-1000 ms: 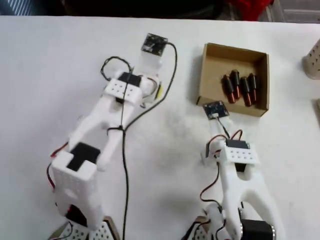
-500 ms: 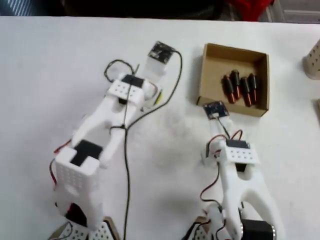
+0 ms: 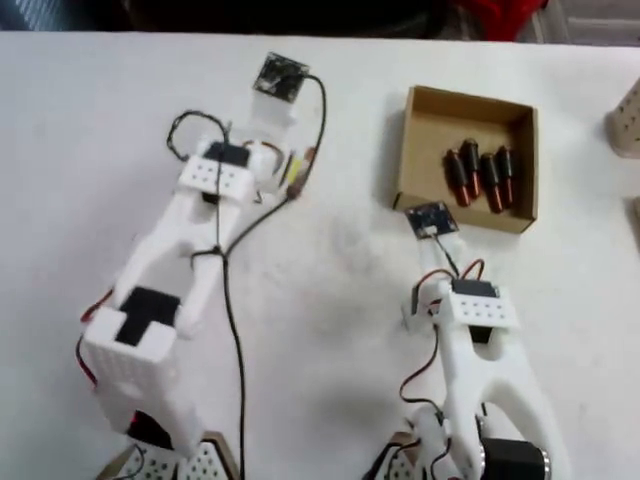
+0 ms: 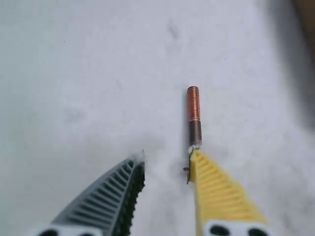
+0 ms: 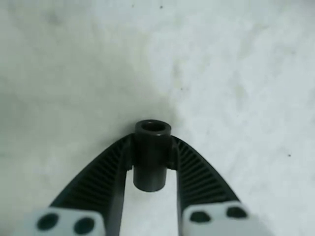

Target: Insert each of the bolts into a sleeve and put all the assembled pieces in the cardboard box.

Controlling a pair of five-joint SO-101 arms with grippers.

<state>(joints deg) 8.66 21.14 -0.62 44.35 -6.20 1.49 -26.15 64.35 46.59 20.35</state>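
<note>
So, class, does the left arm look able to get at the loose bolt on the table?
Probably yes. The left gripper is open, and the bolt lies bare on the table at the tip of its yellow finger, nothing covering it, though outside the gap.

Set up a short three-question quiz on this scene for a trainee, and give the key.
1. How many assembled pieces lie in the cardboard box? A: two. B: four. C: six.
2. True or false: the right gripper is shut on a black sleeve.
3. Fill in the blank: the copper-coloured bolt sits at the tip of the left gripper's ____ finger.
Key: 1 B; 2 true; 3 yellow.
</note>
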